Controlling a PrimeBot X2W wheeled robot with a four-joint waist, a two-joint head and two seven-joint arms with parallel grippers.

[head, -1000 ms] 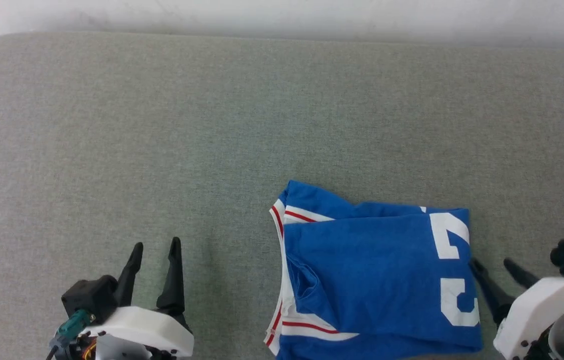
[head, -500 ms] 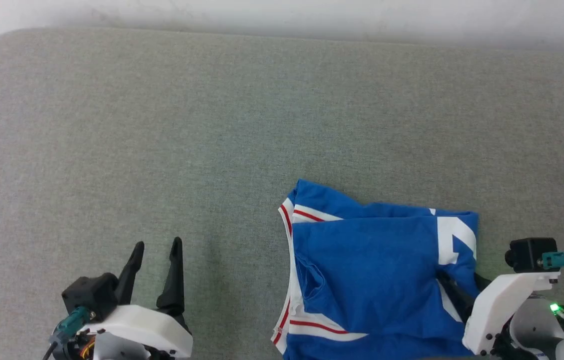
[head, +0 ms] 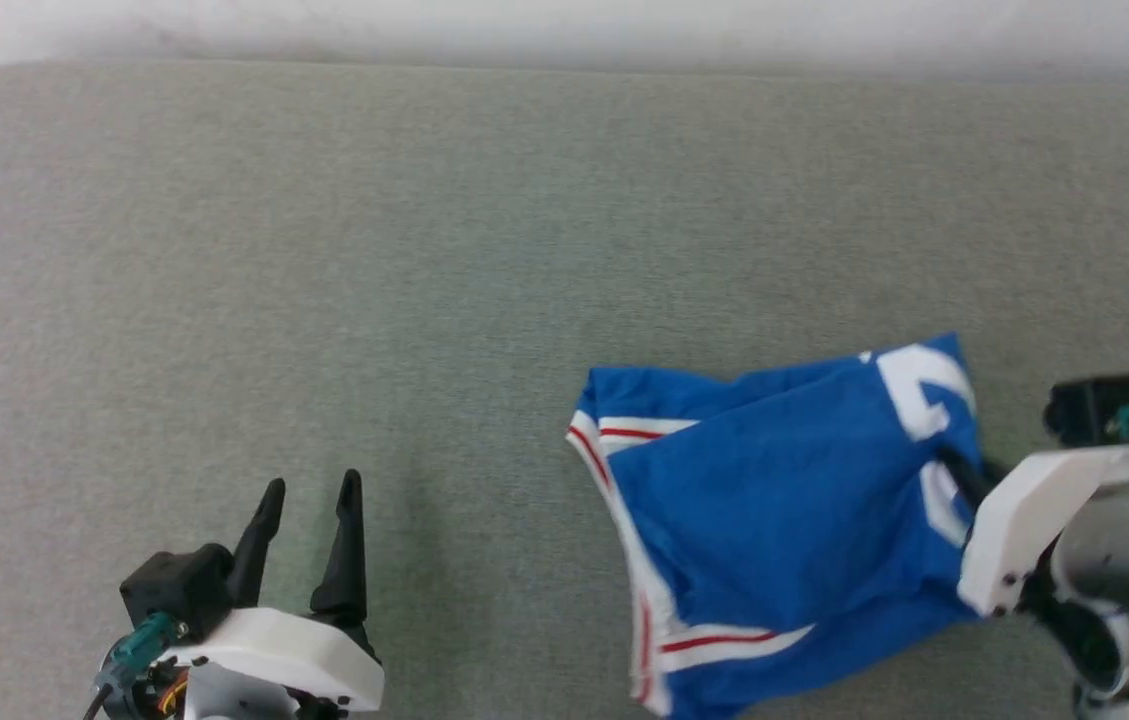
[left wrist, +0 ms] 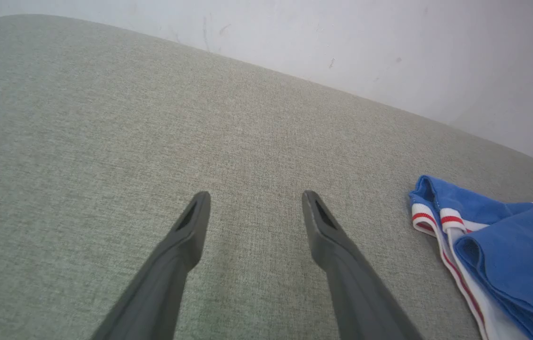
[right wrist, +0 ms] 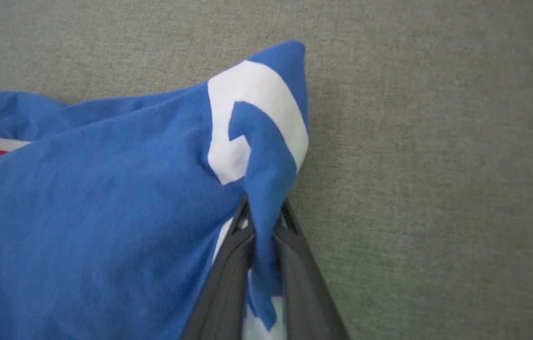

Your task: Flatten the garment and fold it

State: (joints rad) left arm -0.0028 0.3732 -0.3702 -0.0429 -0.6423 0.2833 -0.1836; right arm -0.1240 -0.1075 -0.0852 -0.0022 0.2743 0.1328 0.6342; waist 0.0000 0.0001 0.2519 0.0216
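Shirt (head: 784, 520) lying folded on grey pad (head: 424, 250), right gripper (right wrist: 265, 208) at shirt's right edge, clamped on a bunched blue fold beside the white numeral (right wrist: 257, 108), left gripper (head: 313, 482) well left of shirt, fingers apart over pad

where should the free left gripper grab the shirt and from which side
Take the striped white edge of the garment, the end nearest the left gripper, coming from the robot's left, low over the grey surface. It lies exposed there, opposite the numbered end pinched by the right gripper, so pulling apart should probably flatten it.
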